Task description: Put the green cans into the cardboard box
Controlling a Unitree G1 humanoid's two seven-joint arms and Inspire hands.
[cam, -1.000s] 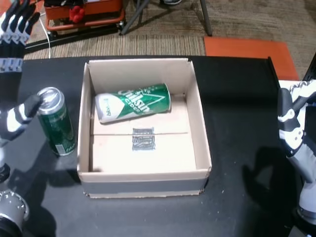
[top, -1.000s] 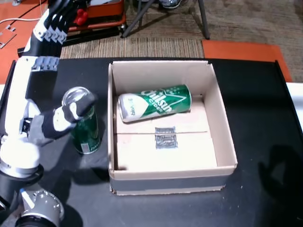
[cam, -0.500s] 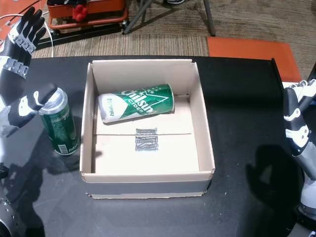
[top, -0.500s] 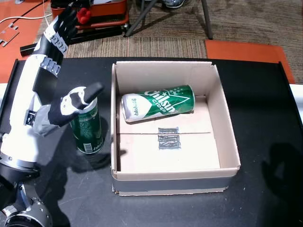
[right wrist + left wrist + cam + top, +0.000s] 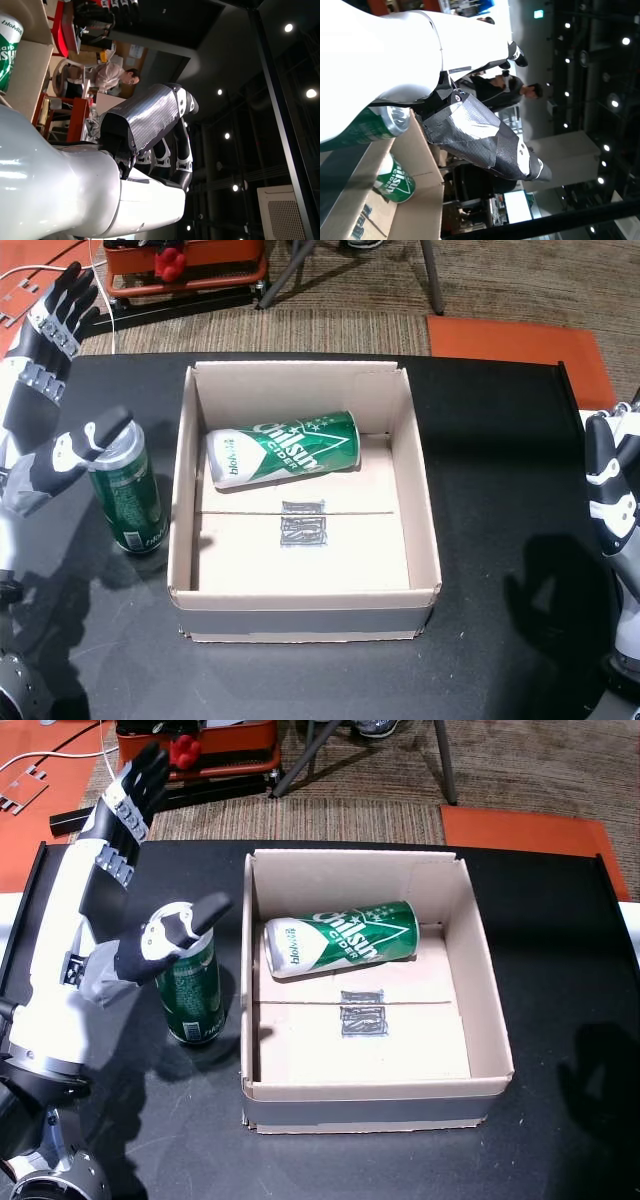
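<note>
Cardboard box (image 5: 480,1020) sits open on the black table (image 5: 560,920), one green can (image 5: 342,938) lying on its side inside. Left hand (image 5: 130,935) is spread and released, thumb over the upright can (image 5: 190,995) just outside. Right hand (image 5: 612,490) hangs closed, grasping nothing.

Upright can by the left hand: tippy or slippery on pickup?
Probably tippy: the upright can is tall on a narrow base, and the left hand is near its top. Likely slippery: smooth, glossy metal. Tipped, it would likely roll.
</note>
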